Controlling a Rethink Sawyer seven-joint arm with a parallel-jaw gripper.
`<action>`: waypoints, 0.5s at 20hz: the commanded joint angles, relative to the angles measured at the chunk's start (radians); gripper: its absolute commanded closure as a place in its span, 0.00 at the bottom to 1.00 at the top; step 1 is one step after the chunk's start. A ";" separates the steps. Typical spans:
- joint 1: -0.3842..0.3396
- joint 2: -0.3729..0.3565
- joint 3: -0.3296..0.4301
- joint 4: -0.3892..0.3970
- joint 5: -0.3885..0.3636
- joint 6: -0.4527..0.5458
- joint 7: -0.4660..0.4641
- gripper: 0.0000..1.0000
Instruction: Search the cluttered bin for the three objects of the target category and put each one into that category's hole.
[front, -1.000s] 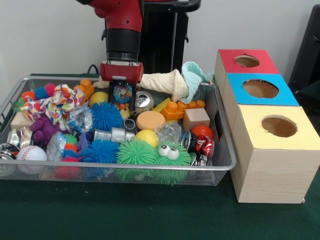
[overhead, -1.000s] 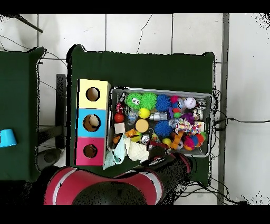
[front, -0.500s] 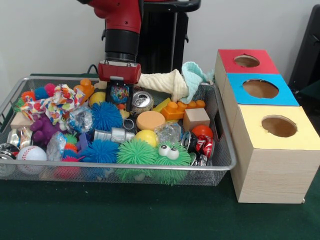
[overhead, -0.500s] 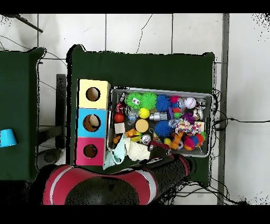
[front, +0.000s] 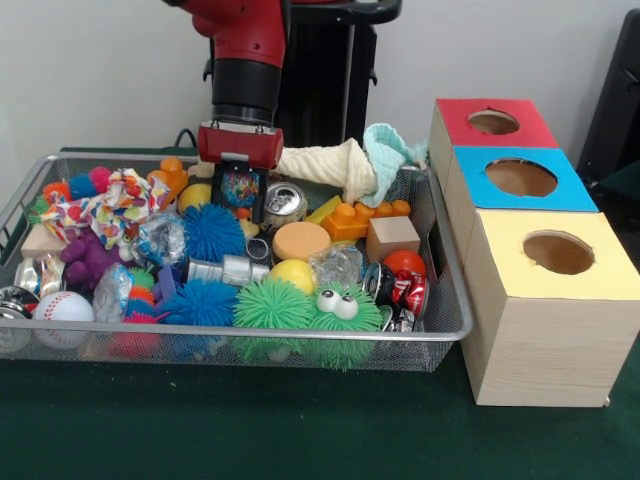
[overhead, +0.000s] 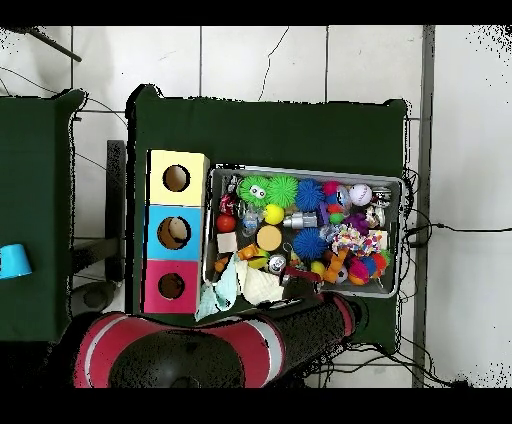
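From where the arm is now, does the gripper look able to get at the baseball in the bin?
Probably yes. The baseball lies on top in the bin, uncovered. But the gripper is at the opposite side, shut on a multicoloured ball, which it would have to drop first.

The red and black arm (front: 245, 50) drops in from the top of the front view, pretty much straight down, black wrist section sitting right above a red gripper (front: 239, 190) body. The gripper's two dark fingers (front: 222, 185) point down and they're closed around a small ball (front: 239, 186) with multicoloured speckles, pinched between them. From overhead, the arm (overhead: 200, 345) is a big red and black curve along the bottom, reaching toward the right.
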 joint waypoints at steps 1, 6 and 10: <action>0.009 0.087 0.063 -0.074 0.096 -0.109 -0.242 0.00; 0.028 0.095 0.053 -0.071 0.108 -0.113 -0.220 0.00; 0.037 0.104 0.047 -0.073 0.108 -0.110 -0.210 0.00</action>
